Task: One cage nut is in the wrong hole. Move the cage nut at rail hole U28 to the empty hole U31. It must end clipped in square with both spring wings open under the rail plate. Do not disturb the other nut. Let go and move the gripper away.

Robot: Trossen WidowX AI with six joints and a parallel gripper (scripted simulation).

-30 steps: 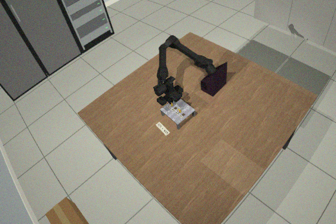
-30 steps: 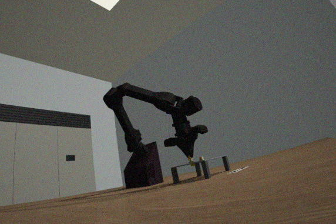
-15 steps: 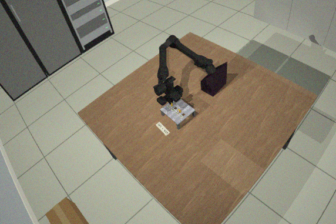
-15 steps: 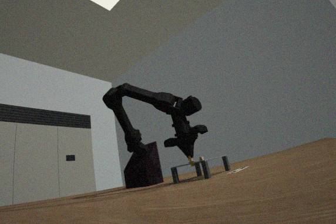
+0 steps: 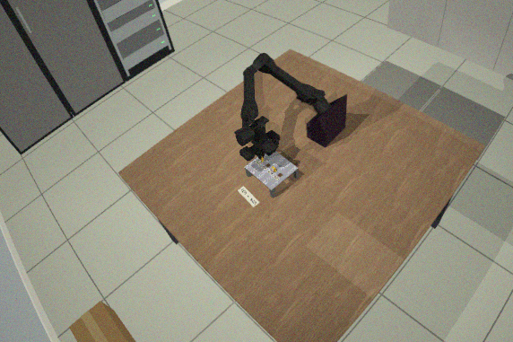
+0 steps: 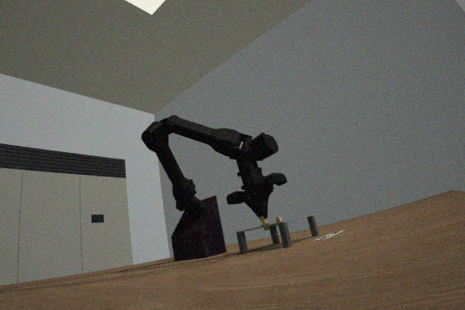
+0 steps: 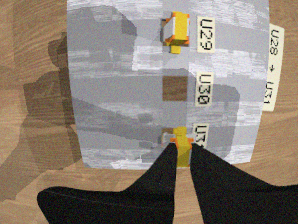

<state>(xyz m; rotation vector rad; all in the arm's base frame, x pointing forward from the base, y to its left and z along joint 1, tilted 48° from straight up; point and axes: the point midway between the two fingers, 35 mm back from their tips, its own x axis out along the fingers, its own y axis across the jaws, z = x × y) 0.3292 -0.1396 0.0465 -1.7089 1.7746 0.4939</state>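
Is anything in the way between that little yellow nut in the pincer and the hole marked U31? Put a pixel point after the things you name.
Nothing visible stands between them: the pincer [image 5: 262,156] [image 6: 263,218] [image 7: 181,148] grips the cage nut [image 7: 182,159] right at hole U31 [image 7: 167,136]. Whether it's fully in, I can't tell.

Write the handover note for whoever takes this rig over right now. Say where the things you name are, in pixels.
Gripper [image 5: 262,156] [image 6: 263,217] [image 7: 181,148]: shut on the yellow-orange cage nut [image 6: 265,226] [image 7: 182,159], at the U31 hole of the rail plate [image 5: 287,166] [image 7: 110,100].
Other cage nut [image 5: 273,169] [image 6: 279,220] [image 7: 176,29]: at U29; leave it alone.
Done: nut brought to U31.
Left: seat it square, check both wings underneath (not visible), let go, move away.
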